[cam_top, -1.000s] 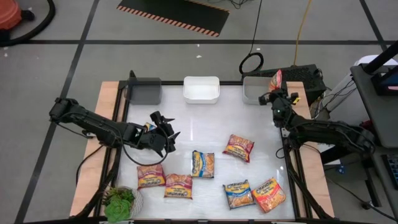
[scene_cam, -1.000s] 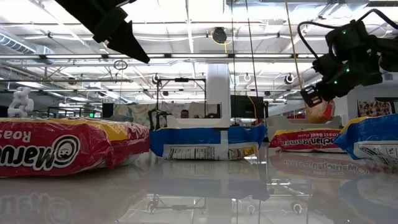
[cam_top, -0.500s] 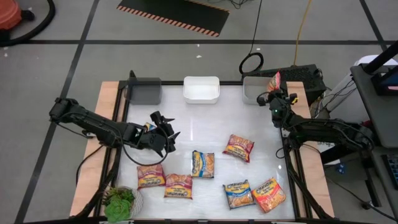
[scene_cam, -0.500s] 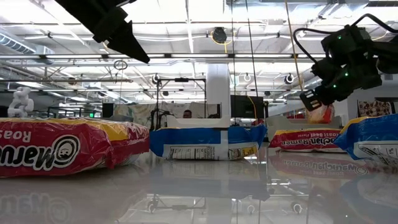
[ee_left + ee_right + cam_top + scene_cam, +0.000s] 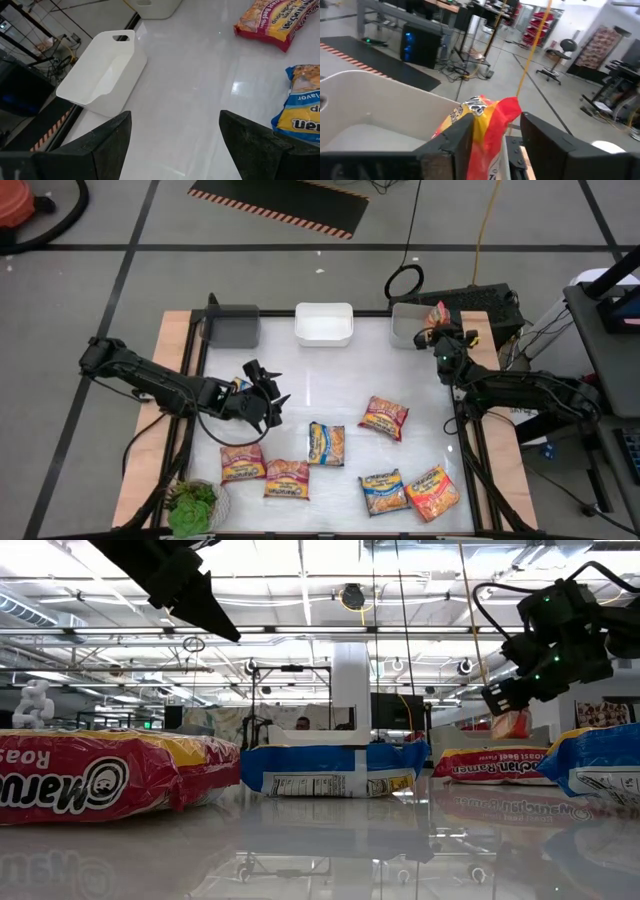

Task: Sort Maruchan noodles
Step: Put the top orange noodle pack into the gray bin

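Red-and-yellow packet (image 5: 485, 125) sits between the right pincer (image 5: 443, 337)'s spread fingers over the far right bin (image 5: 405, 320), seemingly mid-release; whether it is gripped, I cannot tell. Seven packets (image 5: 385, 417) lie on the table (image 5: 330, 380). Left pincer (image 5: 270, 395) hovers open, waiting.

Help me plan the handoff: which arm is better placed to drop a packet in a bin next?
Right. Its tool is at the right bin with a red packet between its fingers. The left tool hangs open and empty over mid-table.
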You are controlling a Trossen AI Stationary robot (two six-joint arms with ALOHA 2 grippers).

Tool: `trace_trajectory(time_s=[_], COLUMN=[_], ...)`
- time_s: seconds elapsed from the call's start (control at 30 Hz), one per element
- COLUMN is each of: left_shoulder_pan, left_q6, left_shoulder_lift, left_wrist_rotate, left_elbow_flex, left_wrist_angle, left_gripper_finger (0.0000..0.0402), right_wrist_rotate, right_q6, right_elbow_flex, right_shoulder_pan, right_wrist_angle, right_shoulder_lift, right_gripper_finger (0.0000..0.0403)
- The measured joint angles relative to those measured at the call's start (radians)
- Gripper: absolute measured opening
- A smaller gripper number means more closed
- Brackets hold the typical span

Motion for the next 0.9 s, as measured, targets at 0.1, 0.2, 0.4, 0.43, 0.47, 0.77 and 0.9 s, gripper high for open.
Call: trace_trajectory(time_s=[0.1, 0.2, 0.4, 0.43, 0.47, 0.77, 0.9], left_shoulder_pan=[0.0, 0.0, 0.0, 0.0, 0.0, 0.0, 0.0], left_q6=[0.0, 0.0, -0.002, -0.002, -0.002, -0.008, 0.022], left_shoulder_lift=[0.0, 0.0, 0.0, 0.0, 0.0, 0.0, 0.0], left_wrist_rotate=[0.001, 0.001, 0.001, 0.001, 0.001, 0.021, 0.021], left_elbow_flex=[0.0, 0.0, 0.0, 0.0, 0.0, 0.0, 0.0], left_wrist_angle=[0.0, 0.0, -0.003, -0.003, -0.003, -0.006, -0.007], left_gripper_finger=[0.0305, 0.0305, 0.0305, 0.0305, 0.0305, 0.0305, 0.0305], right_wrist_rotate=[-0.037, -0.063, -0.092, -0.1, -0.118, -0.384, -0.547], right_q6=[0.016, 0.048, 0.161, 0.191, 0.221, 0.417, 0.415], right_elbow_flex=[0.007, 0.028, 0.132, 0.157, 0.184, 0.545, 0.684], right_shoulder_pan=[0.0, 0.0, -0.001, -0.001, -0.001, -0.073, -0.185], right_wrist_angle=[-0.001, -0.027, -0.259, -0.309, -0.358, -0.864, -1.028], right_shoulder_lift=[-0.001, -0.002, -0.002, -0.002, -0.002, 0.005, 0.058], right_gripper_finger=[0.0168, 0.0161, 0.0133, 0.013, 0.0128, 0.0165, 0.0194])
